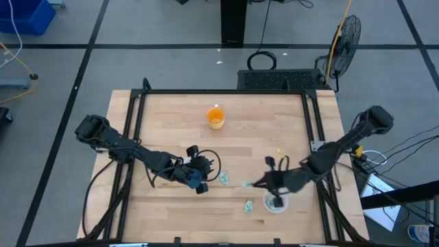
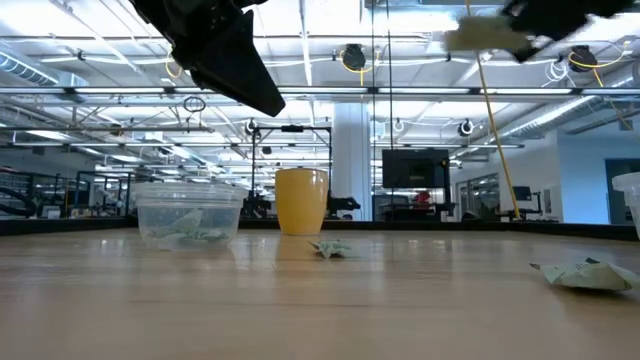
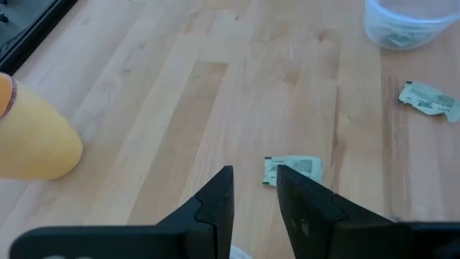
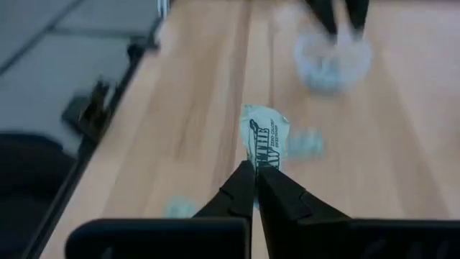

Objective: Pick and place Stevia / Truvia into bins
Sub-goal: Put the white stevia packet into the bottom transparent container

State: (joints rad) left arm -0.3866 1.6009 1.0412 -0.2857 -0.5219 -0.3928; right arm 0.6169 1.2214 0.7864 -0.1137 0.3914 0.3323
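Even overhead light on the pale wooden bench (image 1: 171, 123), soft shadows. The right wrist view is blurry beyond the held green-white paper packet (image 4: 263, 138).

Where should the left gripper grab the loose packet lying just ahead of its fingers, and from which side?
Probably straight down from above. The packet lies flat on the table, so no edge stands up for a side grab. Set the left gripper across the packet's short width near its middle, one finger at each long edge, and pinch. Nothing crowds it; the orange cup stands well clear.
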